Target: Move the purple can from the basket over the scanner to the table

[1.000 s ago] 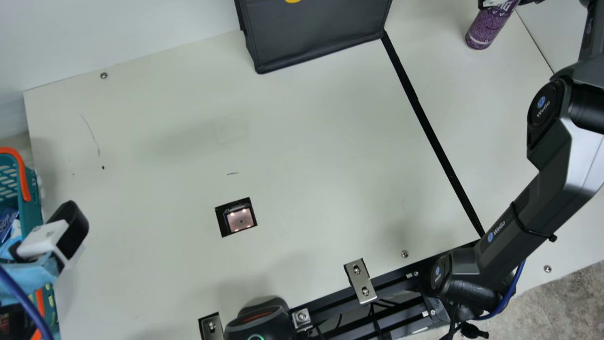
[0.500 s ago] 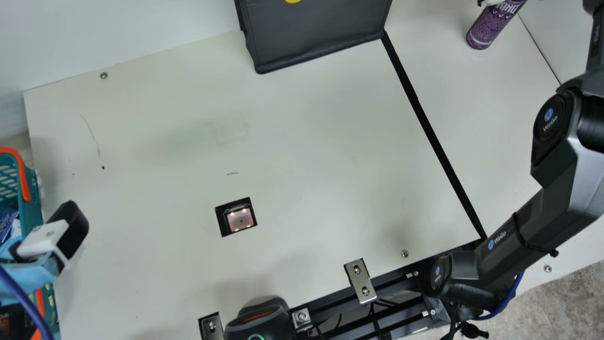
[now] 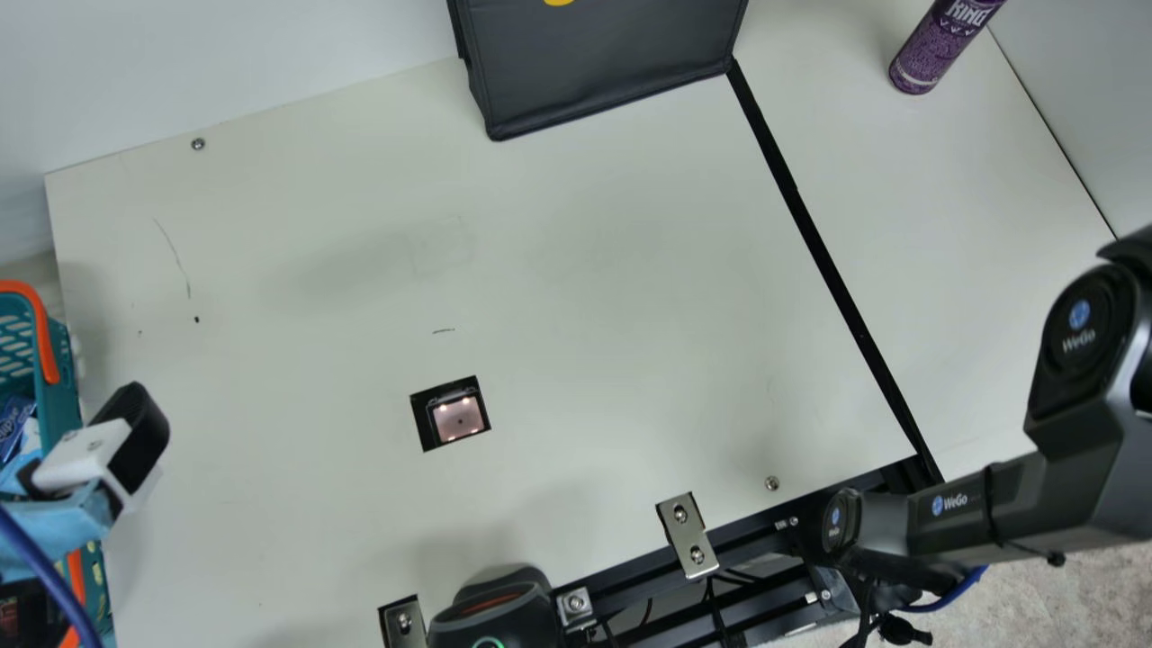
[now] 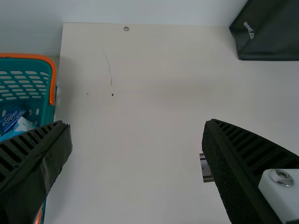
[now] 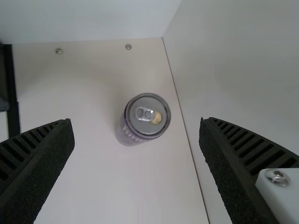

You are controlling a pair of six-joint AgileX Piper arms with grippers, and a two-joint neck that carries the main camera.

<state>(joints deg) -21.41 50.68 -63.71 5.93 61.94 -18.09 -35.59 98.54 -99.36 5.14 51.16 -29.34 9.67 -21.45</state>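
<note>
The purple can (image 3: 940, 49) stands upright on the table at the main view's upper right, beyond the black strip. In the right wrist view, the can (image 5: 145, 119) shows its top; my right gripper (image 5: 138, 170) is open, apart from it. My left gripper (image 3: 99, 450) is over the basket's side at the left of the main view; in its wrist view the left gripper (image 4: 138, 170) stands open with nothing between its fingers. The teal basket (image 3: 58, 378) has orange handles. The scanner window (image 3: 457, 418) is lit in the table, with nothing over it.
A black fabric bag (image 3: 603, 63) stands at the table's far side. A dark handheld device (image 3: 495, 616) and metal brackets (image 3: 687, 535) sit at the near edge. A wall (image 5: 243, 93) runs beside the can, and blue packets (image 4: 11, 119) lie in the basket.
My right arm has drawn back and turned toward the main view's lower right, its gripper leaving the can. The can stays standing on the table. The left arm has not moved.
</note>
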